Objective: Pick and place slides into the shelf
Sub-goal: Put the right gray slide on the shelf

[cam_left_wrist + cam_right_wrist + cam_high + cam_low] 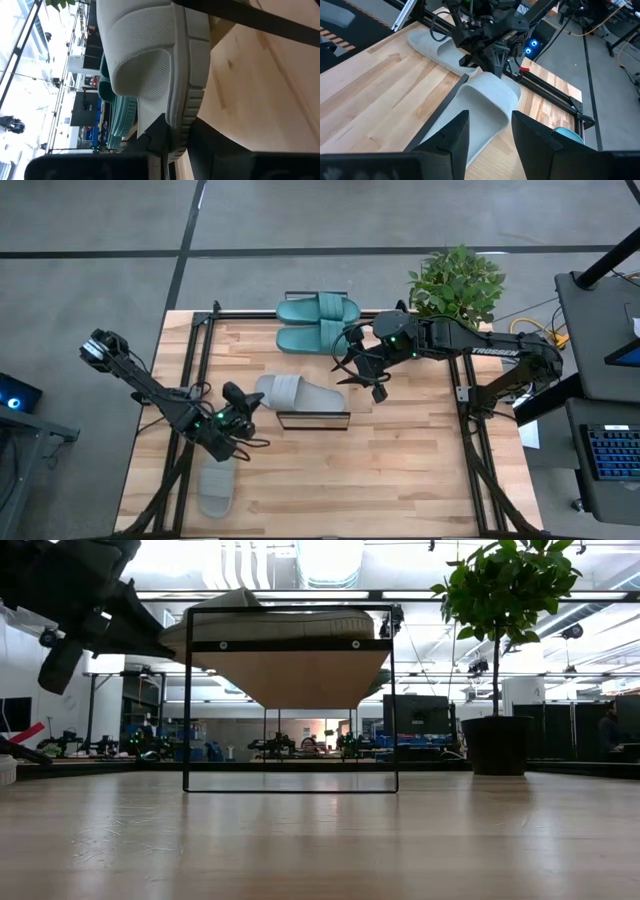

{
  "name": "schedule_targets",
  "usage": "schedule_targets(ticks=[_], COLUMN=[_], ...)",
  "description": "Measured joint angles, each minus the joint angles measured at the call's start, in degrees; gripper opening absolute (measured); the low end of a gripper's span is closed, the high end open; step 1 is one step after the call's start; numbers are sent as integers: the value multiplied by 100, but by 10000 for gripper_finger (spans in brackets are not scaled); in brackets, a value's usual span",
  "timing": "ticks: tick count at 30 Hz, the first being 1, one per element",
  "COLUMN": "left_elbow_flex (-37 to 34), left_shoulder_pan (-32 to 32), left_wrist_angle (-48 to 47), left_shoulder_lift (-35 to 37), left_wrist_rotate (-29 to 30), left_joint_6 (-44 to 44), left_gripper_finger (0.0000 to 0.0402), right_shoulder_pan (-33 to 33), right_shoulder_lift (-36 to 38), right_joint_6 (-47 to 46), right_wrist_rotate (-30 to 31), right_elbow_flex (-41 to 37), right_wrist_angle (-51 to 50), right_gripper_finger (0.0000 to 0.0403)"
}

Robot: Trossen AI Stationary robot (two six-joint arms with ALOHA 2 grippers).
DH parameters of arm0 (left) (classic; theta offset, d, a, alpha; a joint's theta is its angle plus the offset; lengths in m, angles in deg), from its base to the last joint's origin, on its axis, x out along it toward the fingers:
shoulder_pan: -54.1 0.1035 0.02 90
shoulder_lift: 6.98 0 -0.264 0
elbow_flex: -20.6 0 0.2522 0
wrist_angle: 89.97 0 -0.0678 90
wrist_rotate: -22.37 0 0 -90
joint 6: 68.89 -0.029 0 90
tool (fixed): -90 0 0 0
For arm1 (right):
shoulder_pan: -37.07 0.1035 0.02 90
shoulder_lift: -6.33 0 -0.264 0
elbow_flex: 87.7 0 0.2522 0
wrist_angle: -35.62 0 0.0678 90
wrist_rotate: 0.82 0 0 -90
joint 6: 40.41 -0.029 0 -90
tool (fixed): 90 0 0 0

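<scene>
Left pincer [246,406] sits at the toe of the grey slide [297,392] on the shelf [313,420]; grip unclear. Right pincer [372,380], fingers apart, hovers empty near its heel. Arm reads TROSSEN.

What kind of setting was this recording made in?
Probably a robotics lab or open workshop: the low view shows a large hall with ceiling strip lights and equipment benches, and a wood table carries two arms, with a keyboard beside it.
</scene>
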Motion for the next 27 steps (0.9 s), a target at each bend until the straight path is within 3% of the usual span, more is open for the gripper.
schedule_targets(ticks=[27], left_elbow_flex=[110], left_shoulder_pan=[-208], left_wrist_angle=[-120], left_shoulder_lift=[2], left_wrist_rotate=[-57], left_joint_6=[102], left_gripper_finger=[32], right_shoulder_pan=[-1], right_shoulder_lift=[0], right_joint_6=[2], right_wrist_rotate=[1], right_elbow_flex=[-2], right_wrist_angle=[9], right_gripper_finger=[139])
